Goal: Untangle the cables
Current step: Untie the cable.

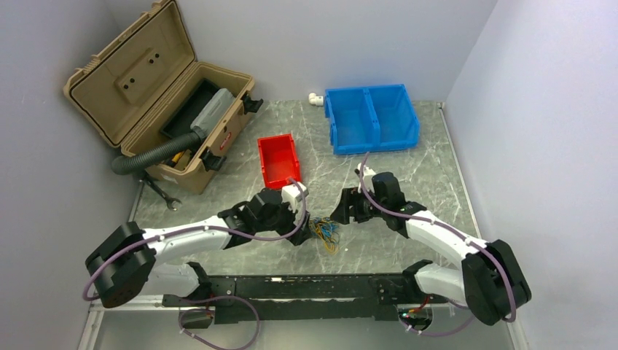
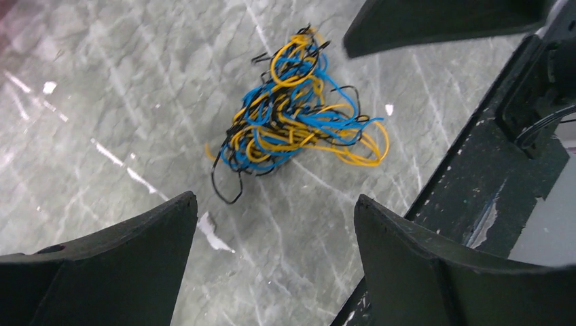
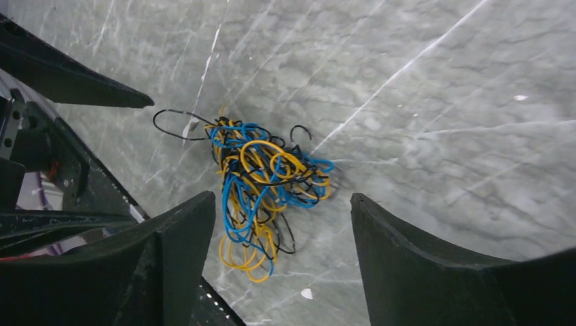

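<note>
- The cables (image 1: 324, 233) lie on the grey marble counter (image 1: 415, 175) as one small tangle of thin blue, yellow-orange and black wires, in the lower middle of the top view, between the two claws.
- The left claw (image 1: 303, 229) is just left of the tangle. In the left wrist view its claw (image 2: 274, 204) is open: the two black fingers (image 2: 122, 265) stand wide apart at the bottom of the frame, and the cables (image 2: 299, 122) lie above them in the middle, not touched.
- The right claw (image 1: 341, 213) is just right of the tangle. In the right wrist view this claw (image 3: 282, 198) is open too and holds nothing; the cables (image 3: 265, 183) lie in the middle of the frame, with some loops reaching down beside the left finger.
- Several black loops stick out from the tangle on more than one side.
- Farther up in the top view are a red bin (image 1: 278, 159), a blue bin (image 1: 372, 118) and, at the upper left, an open tan toolbox (image 1: 131, 80) with a black hose (image 1: 149, 154).
</note>
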Available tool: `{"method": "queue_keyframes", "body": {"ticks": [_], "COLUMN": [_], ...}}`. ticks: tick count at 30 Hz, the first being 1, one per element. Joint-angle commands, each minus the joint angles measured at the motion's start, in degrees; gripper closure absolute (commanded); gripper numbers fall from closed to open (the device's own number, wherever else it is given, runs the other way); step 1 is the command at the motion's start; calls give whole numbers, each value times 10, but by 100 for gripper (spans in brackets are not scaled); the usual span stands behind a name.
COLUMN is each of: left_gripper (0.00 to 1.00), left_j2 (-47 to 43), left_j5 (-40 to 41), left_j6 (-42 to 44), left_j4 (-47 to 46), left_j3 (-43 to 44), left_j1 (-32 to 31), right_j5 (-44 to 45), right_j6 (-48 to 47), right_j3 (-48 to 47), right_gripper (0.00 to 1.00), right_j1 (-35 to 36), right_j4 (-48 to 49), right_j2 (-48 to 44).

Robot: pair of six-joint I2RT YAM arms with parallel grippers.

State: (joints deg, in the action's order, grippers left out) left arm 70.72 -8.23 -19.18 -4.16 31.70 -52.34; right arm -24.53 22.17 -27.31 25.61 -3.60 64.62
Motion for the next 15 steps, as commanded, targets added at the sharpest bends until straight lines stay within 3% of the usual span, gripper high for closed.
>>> {"method": "queue_keyframes", "body": {"ticks": [1,8,15], "left_gripper": [13,21,21], "left_j2": [23,81,87], "left_j5": [-41,-40,-41], "left_j6": [19,65,99], "left_j4": [-71,-43,-61], "left_j3": [28,64,57], "left_j1": [-2,-2,11], "right_j5": [-19,2,34], "right_j6": [10,31,74], "right_j3": [11,21,30], "right_gripper": [28,35,40], "right_j1": [25,77,109], "right_j4": [70,106,148], "right_j2": [19,72,122]}}
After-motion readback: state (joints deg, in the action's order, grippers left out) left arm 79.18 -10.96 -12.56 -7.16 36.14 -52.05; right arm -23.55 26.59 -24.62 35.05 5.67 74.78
